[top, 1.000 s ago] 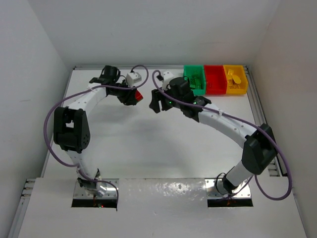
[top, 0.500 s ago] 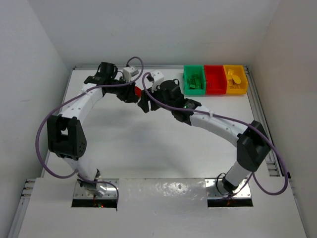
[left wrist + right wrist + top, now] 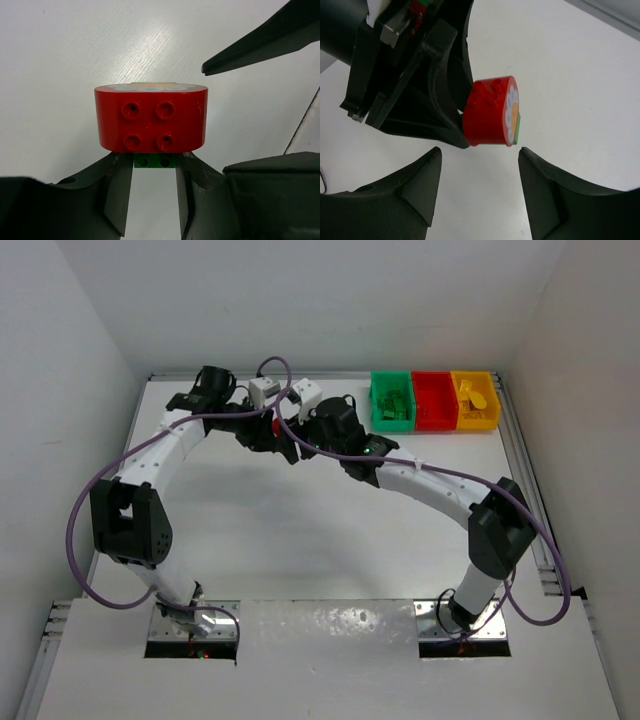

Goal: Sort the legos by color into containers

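Note:
My left gripper (image 3: 268, 430) is shut on a red rounded lego (image 3: 151, 118) with a printed white and orange face, held above the table. A small green lego (image 3: 154, 161) is stuck to it, between the fingers. In the right wrist view the red lego (image 3: 487, 112) and the green lego's edge (image 3: 519, 127) sit just beyond my right gripper (image 3: 479, 160), which is open and empty. In the top view my right gripper (image 3: 293, 443) is right beside the red lego (image 3: 277, 425). The green (image 3: 392, 418), red (image 3: 433, 418) and yellow (image 3: 474, 420) containers stand at the back right.
The green bin holds green bricks and the yellow bin holds a yellow brick. One right finger (image 3: 260, 42) crosses the top right of the left wrist view. White walls close off the table at the left, the back and the right.
My right arm has swung left, bringing its open gripper up to the red lego. My left gripper has moved slightly back, still holding the lego.

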